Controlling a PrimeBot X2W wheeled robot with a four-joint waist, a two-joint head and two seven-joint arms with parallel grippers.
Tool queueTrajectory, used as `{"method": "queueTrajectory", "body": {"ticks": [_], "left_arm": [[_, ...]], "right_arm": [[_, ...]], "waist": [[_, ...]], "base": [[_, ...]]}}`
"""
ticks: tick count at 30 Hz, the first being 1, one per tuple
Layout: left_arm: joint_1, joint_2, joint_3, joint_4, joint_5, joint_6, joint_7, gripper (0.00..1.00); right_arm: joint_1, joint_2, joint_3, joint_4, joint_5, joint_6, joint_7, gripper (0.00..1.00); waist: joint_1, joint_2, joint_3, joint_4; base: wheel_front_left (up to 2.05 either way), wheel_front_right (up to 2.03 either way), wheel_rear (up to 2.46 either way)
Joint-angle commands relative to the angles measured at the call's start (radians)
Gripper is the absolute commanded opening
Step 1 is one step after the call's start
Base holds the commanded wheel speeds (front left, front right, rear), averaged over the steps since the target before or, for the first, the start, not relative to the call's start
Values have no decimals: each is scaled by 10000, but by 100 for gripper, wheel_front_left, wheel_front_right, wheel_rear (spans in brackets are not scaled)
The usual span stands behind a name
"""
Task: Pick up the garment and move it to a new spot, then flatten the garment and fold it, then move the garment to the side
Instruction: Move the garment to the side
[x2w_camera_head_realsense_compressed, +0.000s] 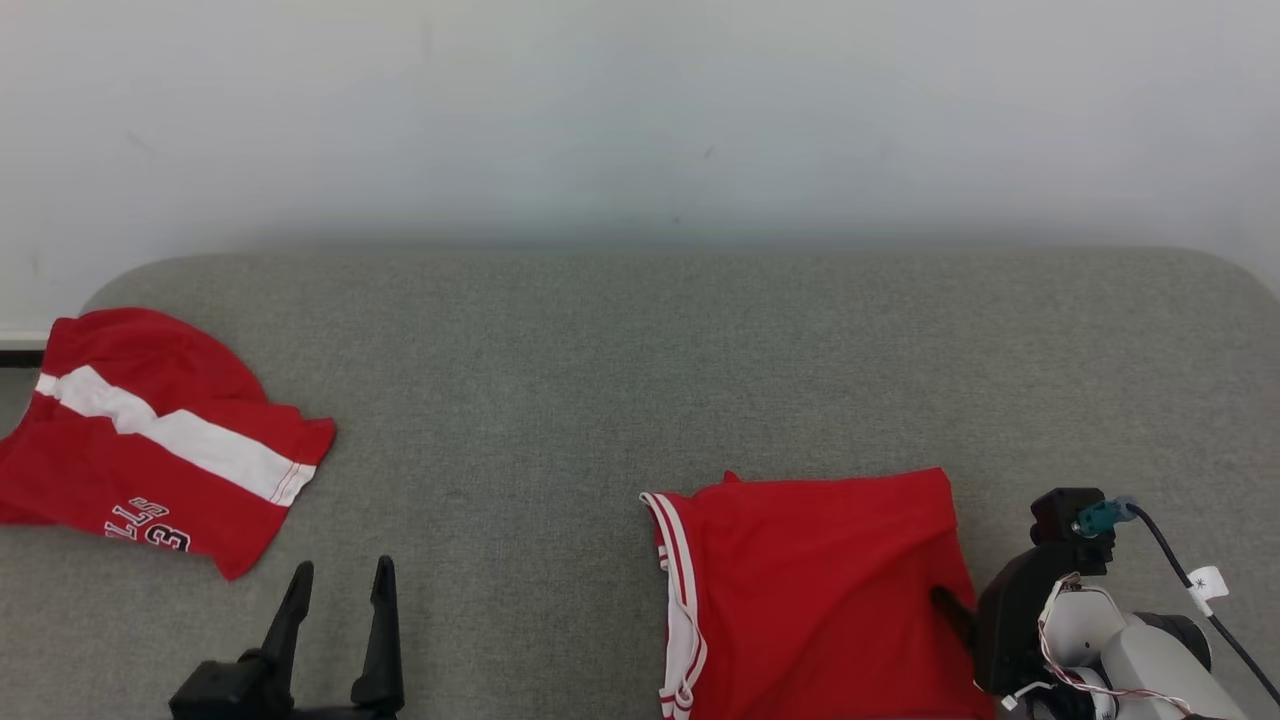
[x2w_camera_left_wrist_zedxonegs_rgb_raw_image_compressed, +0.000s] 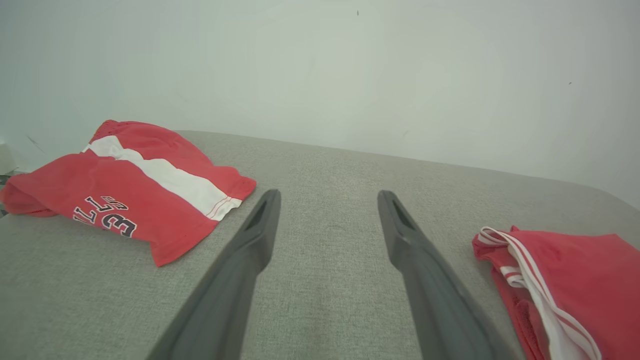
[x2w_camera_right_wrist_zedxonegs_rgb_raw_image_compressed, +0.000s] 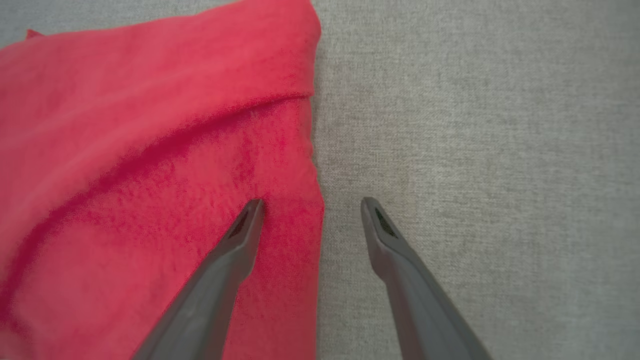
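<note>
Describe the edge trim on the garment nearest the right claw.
The trim is white with thin red stripes; left wrist view.

surface — grey padded top (x2w_camera_head_realsense_compressed: 640, 350) | left: lettered red-white garment (x2w_camera_head_realsense_compressed: 150, 470) | right: white-trimmed red garment (x2w_camera_head_realsense_compressed: 810, 590)

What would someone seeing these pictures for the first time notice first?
Two bright red garments stand out on the grey cushion: a white-banded garment with dark lettering at far left, and a stripe-trimmed garment at near right. The open right gripper straddles the stripe-trimmed garment's right edge, one finger over cloth, one over cushion. The open left gripper hovers over bare cushion between the garments.
</note>
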Motion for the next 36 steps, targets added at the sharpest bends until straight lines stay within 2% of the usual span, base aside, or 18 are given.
{"method": "queueTrajectory", "body": {"ticks": [1,10,11,12,13,17,28,36], "left_arm": [[-276,57,-58,67,149,-67,-5,100],[-1238,105,-114,458,252,-237,-4,100],[-1293,105,-86,473,251,-240,-5,100],[-1337,105,-59,481,248,-238,-4,100],[-1364,103,-27,490,243,-245,-5,100],[-1394,81,64,500,239,-316,-4,100],[-1172,-19,325,332,200,-378,-4,100],[-1304,-36,535,-340,399,-461,-4,100]], "right_arm": [[-126,-2,-23,63,118,-25,33,100],[-333,203,289,561,459,-2,673,100],[-383,209,342,582,488,-1,730,75],[-464,180,393,581,477,-1,732,40],[-549,142,438,573,412,-2,699,0],[-868,-13,535,522,271,-25,527,0],[-1951,-966,1367,59,-46,-34,573,0],[-3662,-1887,1769,-181,-537,-28,478,0]], "waist": [[0,-1,346,274],[0,-1,904,460],[0,-1,957,447],[0,-1,1012,428],[0,-1,1062,406],[0,-1,1200,292],[0,-1,1342,-157],[0,-1,2071,-1195]], "base": [[0,0,0],[0,0,0],[0,0,0],[0,0,0],[0,0,0],[0,0,0],[0,0,0],[0,0,0]]}}
